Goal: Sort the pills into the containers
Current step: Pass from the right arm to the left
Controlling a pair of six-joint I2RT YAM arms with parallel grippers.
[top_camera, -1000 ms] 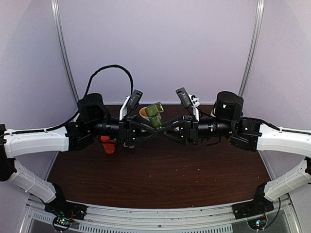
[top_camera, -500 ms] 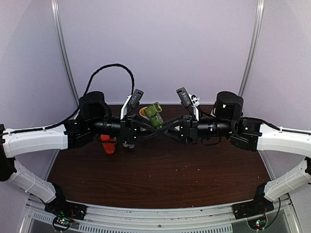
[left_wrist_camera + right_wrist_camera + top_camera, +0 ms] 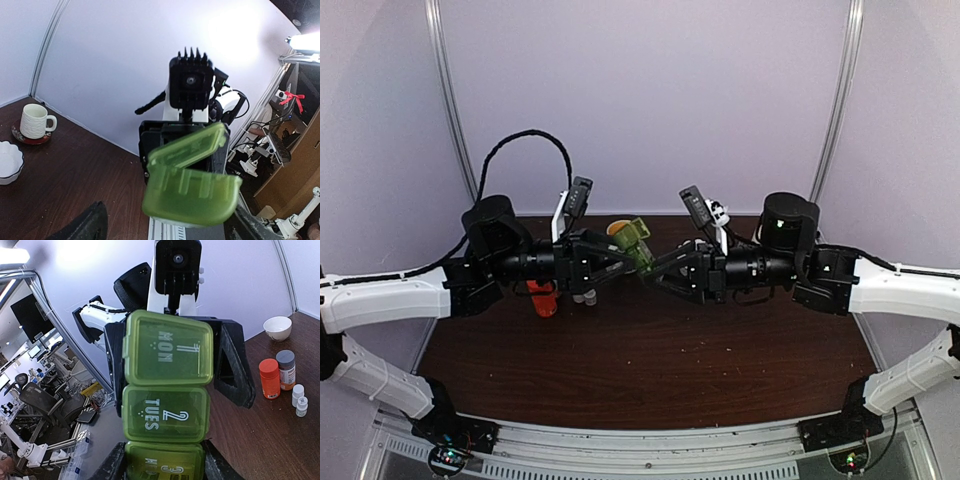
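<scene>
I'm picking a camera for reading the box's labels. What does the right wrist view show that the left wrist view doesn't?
Only the right wrist view: the lettering MON and TUES on the green pill box, plus an orange bottle, a grey-capped bottle and two small white vials. Only the left wrist view: one lid of the box standing open, and a white mug. Both: the pill box itself, held up off the table by the right hand.
</scene>
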